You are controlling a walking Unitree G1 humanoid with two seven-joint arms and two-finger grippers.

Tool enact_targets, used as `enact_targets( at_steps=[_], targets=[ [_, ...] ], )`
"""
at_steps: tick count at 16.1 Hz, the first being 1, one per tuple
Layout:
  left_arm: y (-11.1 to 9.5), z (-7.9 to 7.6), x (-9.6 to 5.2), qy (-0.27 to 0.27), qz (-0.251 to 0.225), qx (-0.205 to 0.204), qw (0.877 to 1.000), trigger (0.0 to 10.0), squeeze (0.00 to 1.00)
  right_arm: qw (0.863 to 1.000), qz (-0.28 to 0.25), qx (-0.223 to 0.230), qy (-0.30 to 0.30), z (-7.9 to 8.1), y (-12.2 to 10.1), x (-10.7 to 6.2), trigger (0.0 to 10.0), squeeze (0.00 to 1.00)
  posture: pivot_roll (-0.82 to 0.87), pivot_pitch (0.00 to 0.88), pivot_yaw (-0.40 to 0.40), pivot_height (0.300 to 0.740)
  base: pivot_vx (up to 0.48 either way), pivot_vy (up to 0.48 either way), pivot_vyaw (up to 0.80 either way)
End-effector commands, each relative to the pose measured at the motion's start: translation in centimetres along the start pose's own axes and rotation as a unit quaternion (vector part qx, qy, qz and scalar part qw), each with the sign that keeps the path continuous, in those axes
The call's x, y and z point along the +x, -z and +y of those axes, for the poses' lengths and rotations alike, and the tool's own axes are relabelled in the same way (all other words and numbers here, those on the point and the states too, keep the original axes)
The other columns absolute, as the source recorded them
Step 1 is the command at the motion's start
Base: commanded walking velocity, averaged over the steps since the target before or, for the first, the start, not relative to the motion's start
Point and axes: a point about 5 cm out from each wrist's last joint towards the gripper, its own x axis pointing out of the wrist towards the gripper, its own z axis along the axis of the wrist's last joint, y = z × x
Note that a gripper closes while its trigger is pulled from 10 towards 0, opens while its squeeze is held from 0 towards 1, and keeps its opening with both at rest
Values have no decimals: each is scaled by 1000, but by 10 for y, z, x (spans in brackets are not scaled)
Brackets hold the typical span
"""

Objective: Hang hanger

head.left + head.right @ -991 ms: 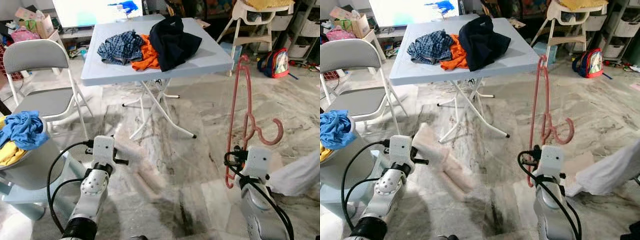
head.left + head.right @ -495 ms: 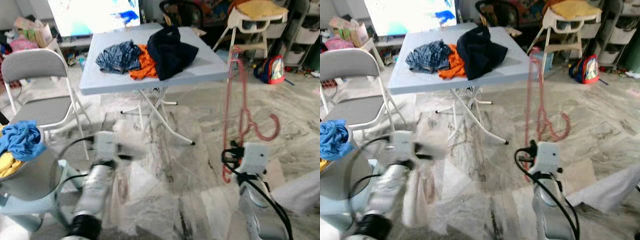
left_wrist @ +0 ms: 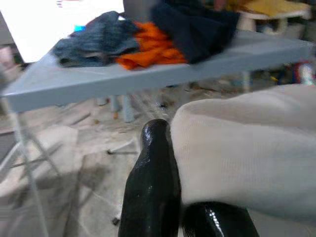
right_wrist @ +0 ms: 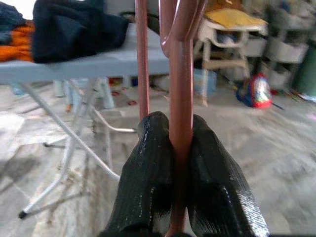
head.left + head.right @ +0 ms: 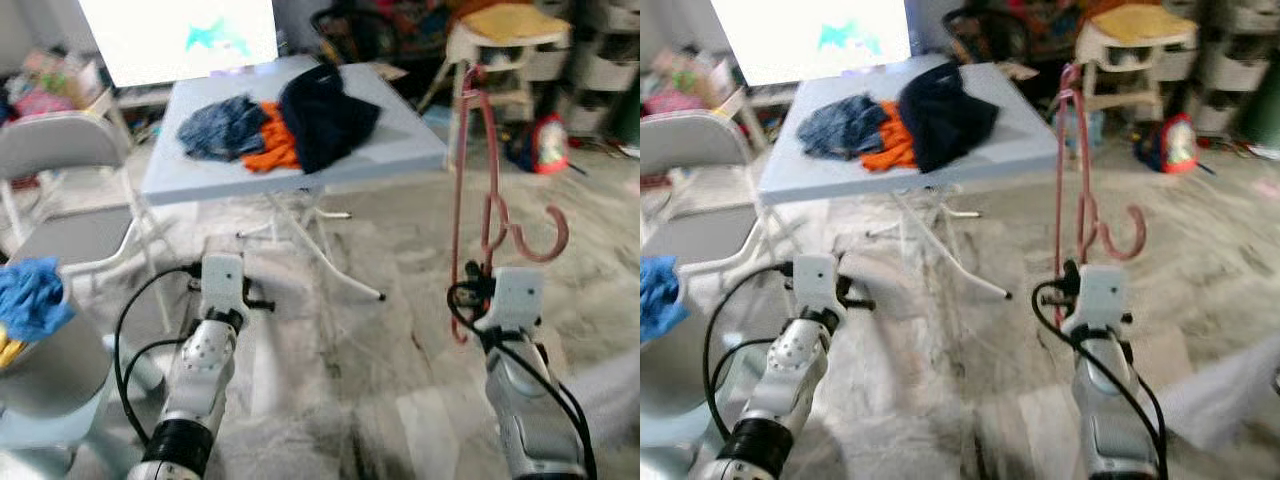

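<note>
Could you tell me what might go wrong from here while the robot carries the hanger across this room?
1. The right gripper pinches the pink hanger near its low end, so the tall part could swing or twist out.
2. The hanger's top stands close to the table edge and may snag on it.
3. The left gripper holds a cream cloth that could trail and catch.

Lived-in home: high chair (image 5: 500, 40), folding table (image 5: 400, 150) with clothes (image 5: 290, 125), marble floor (image 5: 400, 250).
</note>
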Motion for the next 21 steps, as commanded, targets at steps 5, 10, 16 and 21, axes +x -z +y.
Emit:
enact_targets(
  at_steps=[5, 10, 16, 21],
  targets=[
    [-8, 20, 1, -41, -12, 6, 999, 10000, 0, 999, -21, 10, -48, 23, -11, 4, 10000, 0, 26, 60, 35, 740, 374, 0, 446],
    [-12, 29, 1, -54, -16, 10, 998, 10000, 0, 999, -25, -18, -42, 23, -10, 2, 10000, 0, 36, 83, 34, 740, 375, 0, 0],
    [-29, 27, 3, -46, -52, 24, 997, 10000, 0, 999, -16, -42, 20, 5, -4, -2, 10000, 0, 40, 96, 33, 740, 376, 0, 0],
    [-75, 22, 16, -38, -134, 46, 989, 10000, 0, 999, -22, -46, 17, 8, -7, -1, 10000, 0, 42, 97, 27, 740, 389, 0, 0]
  ],
)
